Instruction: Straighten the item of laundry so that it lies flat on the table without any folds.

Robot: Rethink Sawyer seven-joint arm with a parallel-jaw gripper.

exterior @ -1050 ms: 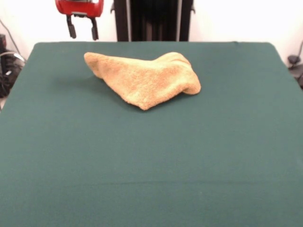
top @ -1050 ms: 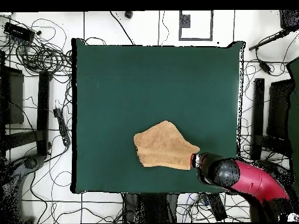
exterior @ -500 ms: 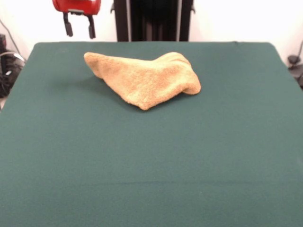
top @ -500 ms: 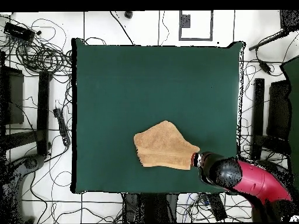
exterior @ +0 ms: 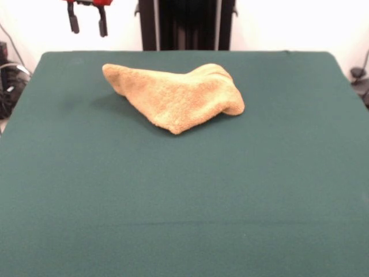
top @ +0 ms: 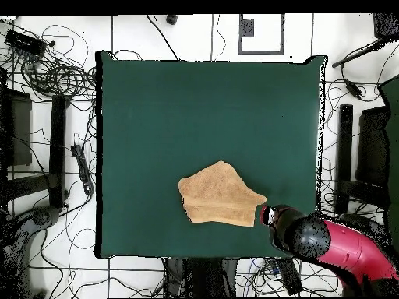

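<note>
Towel (exterior: 179, 95) is what we find on the desk (exterior: 184, 196): a golden-tan terry cloth, bunched into a rough triangle with folds, and not lying flat. In the front view the tool (exterior: 87, 22) hangs at the top edge, up in the air, above the desk's far left corner. We see its two dark fingers (exterior: 74, 23) pointing down with a clear gap between them, so it stands open, and nothing is held in it. The towel lies below the tool and to its right, apart from it, with its nearest pointed end reaching toward the tool's side. From that end the cloth widens, then rises into a rounded hump at the end farthest from the tool.

In the overhead view the red and black arm (top: 335, 245) comes in from the lower right corner. Its dark end sits just beside the towel's (top: 220, 195) pointed corner, over the desk top. We cannot tell from above whether the two touch. Most of the green desk stretches away beyond the towel, on the side far from the tool. Cables (top: 47, 70) lie on the floor around the desk.
</note>
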